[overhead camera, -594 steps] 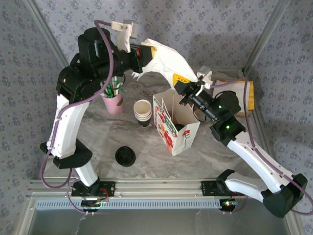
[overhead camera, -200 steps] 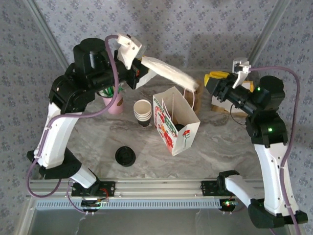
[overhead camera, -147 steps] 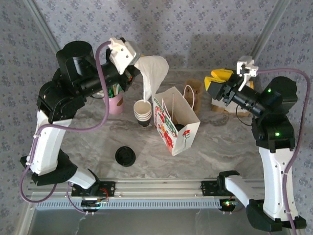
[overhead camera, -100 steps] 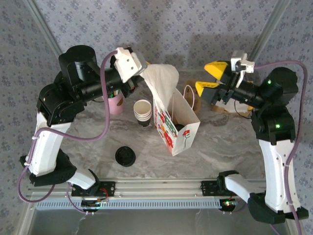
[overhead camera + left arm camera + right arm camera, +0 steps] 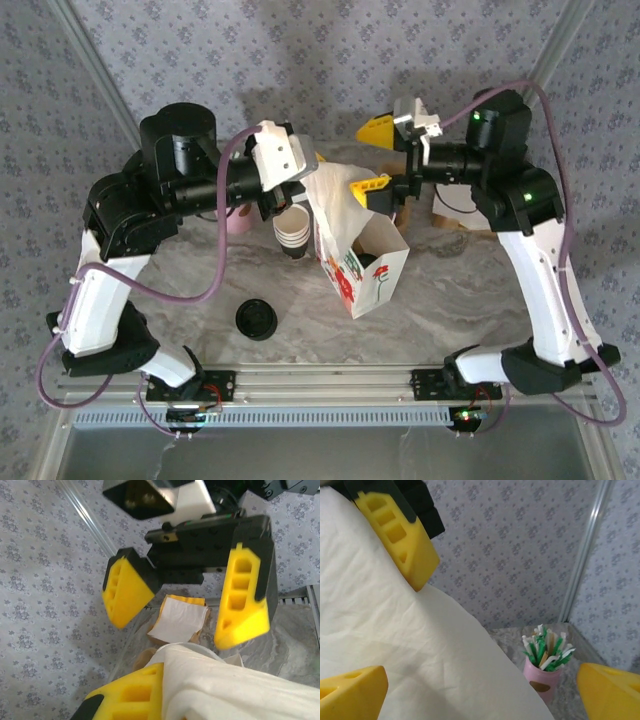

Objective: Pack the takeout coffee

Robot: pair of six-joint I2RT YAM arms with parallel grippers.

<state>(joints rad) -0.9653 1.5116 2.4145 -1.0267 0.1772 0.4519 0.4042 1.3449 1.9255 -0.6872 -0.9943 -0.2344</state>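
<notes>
My left gripper [image 5: 303,188] is shut on a large white napkin [image 5: 335,195], which hangs over the back rim of the printed paper bag [image 5: 365,285]. In the left wrist view its yellow finger [image 5: 125,695] presses the napkin [image 5: 230,685]. My right gripper [image 5: 375,157] stands open just behind the bag, jaws wide on either side of the napkin's top edge without touching it. It faces the left gripper [image 5: 400,535] across the napkin [image 5: 395,645]. Deep in the bag lies a dark round shape [image 5: 366,260]; I cannot tell whether it is the takeout coffee.
A stack of lidless cream cups [image 5: 291,230] stands left of the bag. A loose black lid [image 5: 256,319] lies on the marble table [image 5: 450,300]. The pink cup of straws [image 5: 545,672] is at the back left. A brown napkin holder [image 5: 177,620] sits at the back right.
The right arm has swung left from the napkin holder to the bag and its jaws have opened wide. The left gripper has carried the napkin over the bag.
</notes>
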